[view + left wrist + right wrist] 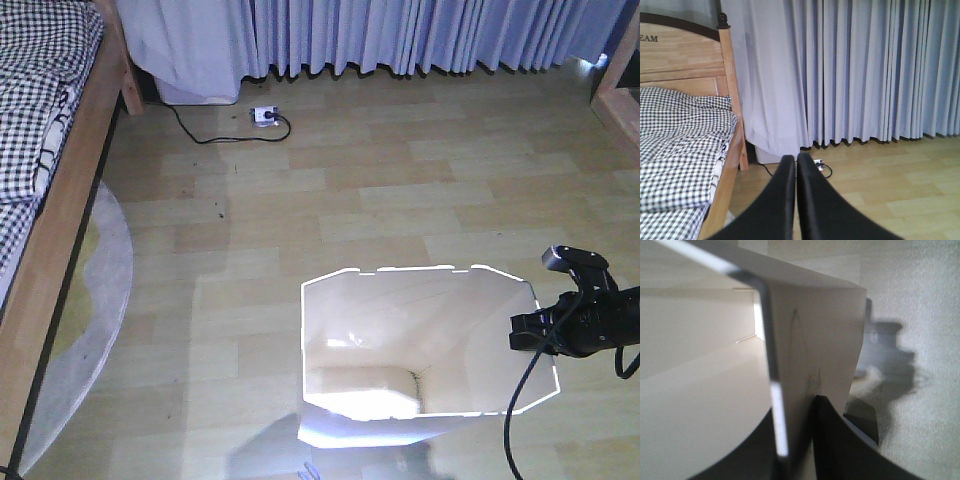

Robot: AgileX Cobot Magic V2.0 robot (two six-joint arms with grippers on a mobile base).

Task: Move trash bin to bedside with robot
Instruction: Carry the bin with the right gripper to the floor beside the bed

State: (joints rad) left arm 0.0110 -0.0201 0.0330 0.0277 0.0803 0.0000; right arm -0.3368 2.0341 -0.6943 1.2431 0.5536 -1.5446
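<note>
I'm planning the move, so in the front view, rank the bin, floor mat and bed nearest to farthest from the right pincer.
1. The bin: its right rim is held in the right pincer.
2. The floor mat: left, on the floor along the bed.
3. The bed: left edge, beyond the mat.

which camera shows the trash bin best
The exterior front-facing view: the trash bin shows with its whole open rim and inside. The right wrist view shows only a close-up of its wall. The left wrist view shows none of it.
</note>
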